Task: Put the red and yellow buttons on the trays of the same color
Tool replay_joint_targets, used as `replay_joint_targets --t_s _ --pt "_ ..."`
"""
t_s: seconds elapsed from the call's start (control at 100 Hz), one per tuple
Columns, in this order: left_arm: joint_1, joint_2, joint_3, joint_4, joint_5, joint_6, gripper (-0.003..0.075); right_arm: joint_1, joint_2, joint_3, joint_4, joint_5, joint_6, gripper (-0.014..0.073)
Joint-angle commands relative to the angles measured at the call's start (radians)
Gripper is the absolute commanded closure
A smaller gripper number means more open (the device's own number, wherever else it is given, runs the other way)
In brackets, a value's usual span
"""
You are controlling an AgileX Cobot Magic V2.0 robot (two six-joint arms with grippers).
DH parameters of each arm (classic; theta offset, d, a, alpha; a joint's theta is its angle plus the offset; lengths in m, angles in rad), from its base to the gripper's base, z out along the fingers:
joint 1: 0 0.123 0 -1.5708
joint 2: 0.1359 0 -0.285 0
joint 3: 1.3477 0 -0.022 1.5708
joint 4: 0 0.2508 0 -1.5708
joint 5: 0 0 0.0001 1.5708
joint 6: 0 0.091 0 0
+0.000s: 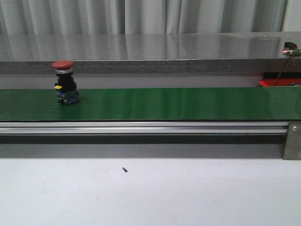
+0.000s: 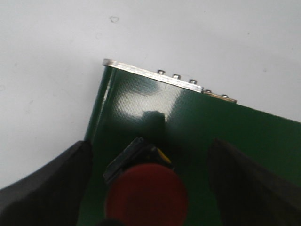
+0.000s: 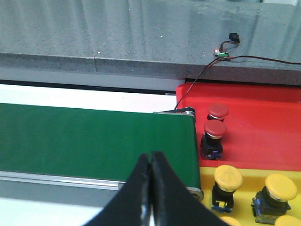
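Pale pleated curtains (image 1: 141, 14) hang along the far wall. Before them runs a grey speckled ledge (image 1: 141, 52), its top glossy with reflected light. The near table (image 1: 150, 193) is plain white.

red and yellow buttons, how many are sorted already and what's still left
Done: two red buttons sit on the red tray, and at least three yellow buttons on the yellow tray. In hand: nothing gripped; the left gripper is open around a red button on the green belt. The right gripper is shut, empty. Left: grasping that button and moving it to the red tray.
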Motion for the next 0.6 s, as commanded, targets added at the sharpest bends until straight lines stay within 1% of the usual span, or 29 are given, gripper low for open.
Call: replay_joint_targets --t_s 0.0,0.19,0.26,0.33,0.4,0.44,0.45,0.47,0.52,0.54,0.57,0.59 --pt "-0.009 -0.057 -0.031 -0.061 -0.019 0.021 0.0179 0.002 0.003 -0.025 0.006 -0.078 -0.009 0.0660" --pt "-0.009 -0.111 -0.031 -0.126 -0.014 0.062 0.0185 0.002 0.003 -0.025 0.006 -0.078 -0.009 0.0660" --pt "-0.009 -0.150 -0.031 -0.127 -0.014 0.071 0.0190 0.002 0.003 -0.025 0.006 -0.078 -0.009 0.0660" --pt "-0.010 -0.195 -0.031 -0.127 -0.009 0.082 0.0232 0.002 0.003 -0.025 0.006 -0.077 -0.009 0.0660" --pt "-0.010 -0.243 -0.031 -0.127 -0.001 0.082 0.0332 0.002 0.003 -0.025 0.006 -0.075 -0.009 0.0660" --pt "-0.010 -0.271 -0.031 -0.127 0.004 0.082 0.0416 0.002 0.003 -0.025 0.006 -0.074 -0.009 0.0660" --pt "-0.010 -0.276 -0.031 -0.127 0.007 0.082 0.0447 0.002 0.003 -0.025 0.006 -0.074 -0.009 0.0660" --pt "-0.012 -0.290 -0.031 -0.127 0.011 0.084 0.0479 0.002 0.003 -0.025 0.006 -0.074 -0.009 0.0660" --pt "-0.022 -0.321 -0.027 -0.127 0.023 0.099 0.0608 0.002 0.003 -0.025 0.006 -0.074 -0.009 0.0660" --pt "-0.024 -0.334 -0.027 -0.127 0.029 0.109 0.0639 0.002 0.003 -0.025 0.006 -0.074 -0.009 0.0660" --pt "-0.034 -0.351 -0.026 -0.127 0.037 0.112 0.0716 0.002 0.003 -0.025 0.006 -0.075 -0.009 0.0660" --pt "-0.040 -0.362 -0.026 -0.127 0.039 0.114 0.0738 0.002 0.003 -0.025 0.006 -0.075 -0.009 0.0660"
